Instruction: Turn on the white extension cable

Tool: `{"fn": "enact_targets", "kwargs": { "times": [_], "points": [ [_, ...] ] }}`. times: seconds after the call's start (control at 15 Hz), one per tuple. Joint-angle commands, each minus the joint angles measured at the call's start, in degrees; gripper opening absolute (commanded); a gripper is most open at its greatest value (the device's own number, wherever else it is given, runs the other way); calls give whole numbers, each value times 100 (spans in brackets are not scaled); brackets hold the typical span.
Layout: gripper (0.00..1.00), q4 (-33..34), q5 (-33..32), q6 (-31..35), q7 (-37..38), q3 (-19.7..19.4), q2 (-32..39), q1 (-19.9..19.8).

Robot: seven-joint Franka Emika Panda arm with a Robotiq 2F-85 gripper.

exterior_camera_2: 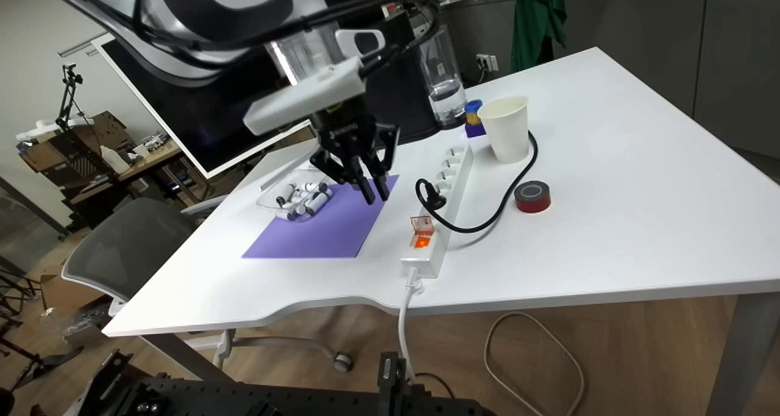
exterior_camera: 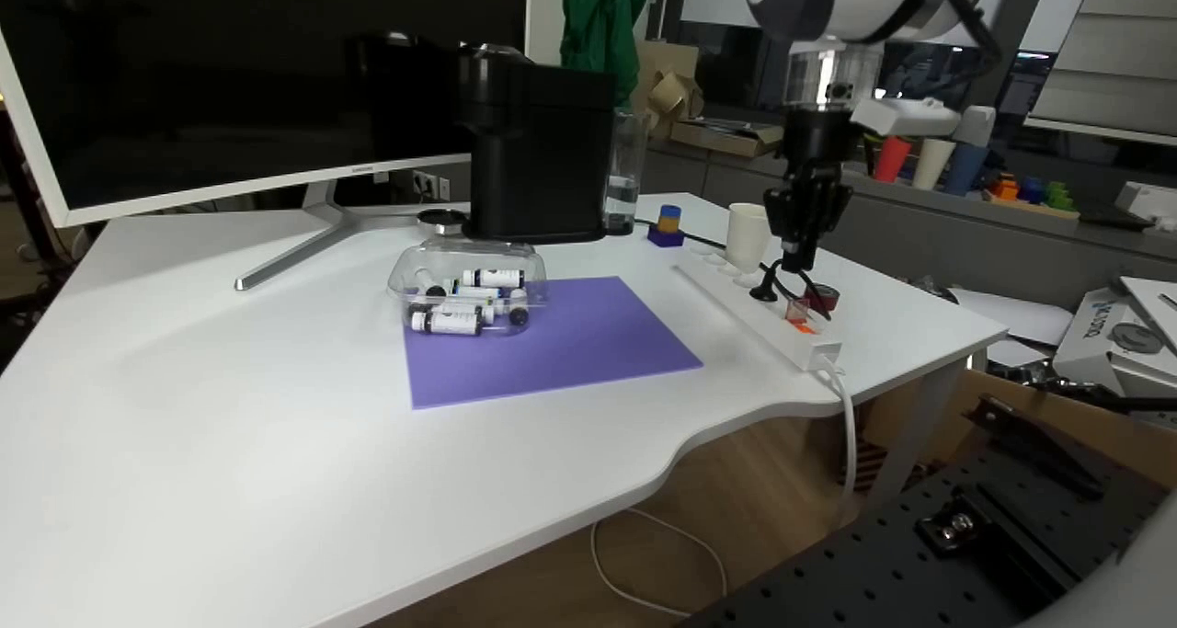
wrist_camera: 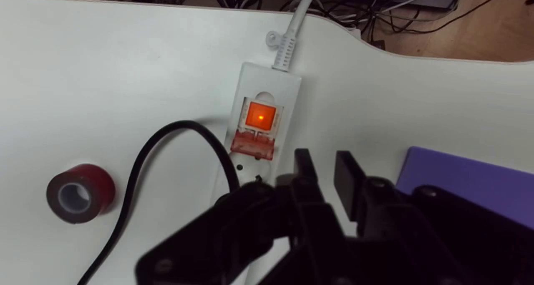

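A: Where's the power strip (exterior_camera_2: pixel 452 201)?
B: On the desk (exterior_camera: pixel 230 407), switch (wrist_camera: pixel 260 117) end nr the edge; its white cord (exterior_camera_2: pixel 404 318) drops over the side.
A: Switch?
B: Glowing orange, clear red flap (wrist_camera: pixel 253 145) raised next to it.
A: And the tool (wrist_camera: pixel 323 164)?
B: Up in the air, apart from the strip. Fingertips (wrist_camera: pixel 346 172) slightly spread, narrow gap btwn them.
A: Plugs?
B: 1 black plug (exterior_camera_2: pixel 434 200) in the strip, nr the flap. Its black lead (wrist_camera: pixel 132 180) curves btwn strip & tape roll (exterior_camera_2: pixel 532 204), then past the paper cup (exterior_camera_2: pixel 507 133).
A: Opp. side of the strip?
B: Purple mat (exterior_camera: pixel 588 343), w/ a clear tub (exterior_camera: pixel 405 277) of small bottles (exterior_camera: pixel 448 323) at 1 corner, partly on it.
A: Farther back?
B: Black machine (exterior_camera: pixel 561 150) & a big screen (exterior_camera: pixel 257 76) w/ a grey foot (exterior_camera: pixel 299 251), also on the desk.
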Motion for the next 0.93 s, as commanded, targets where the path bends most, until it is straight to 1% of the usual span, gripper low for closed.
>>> {"fn": "enact_targets", "kwargs": {
  "times": [0.0, 0.13, 0.2, 0.33, 0.47, 0.53, 0.67, 0.8, 0.87],
  "points": [
    [54, -420, -785, -792, 669, -165, -1464, 342],
    [66, -373, -948, -1526, 970, -91, -2139, 405],
    [73, -321, -920, -1865, 1079, -67, -2405, 425],
    [87, -240, -724, -2333, 1197, -100, -2820, 450],
    [98, -207, -502, -2603, 1261, -192, -3051, 462],
    [100, -248, -465, -2645, 1248, -251, -3048, 446],
    [100, -442, -458, -2461, 1196, -404, -2946, 405],
    [100, -611, -305, -2326, 978, -640, -2622, 422],
    [100, -682, -229, -2197, 1058, -706, -2438, 398]
  ]
}}
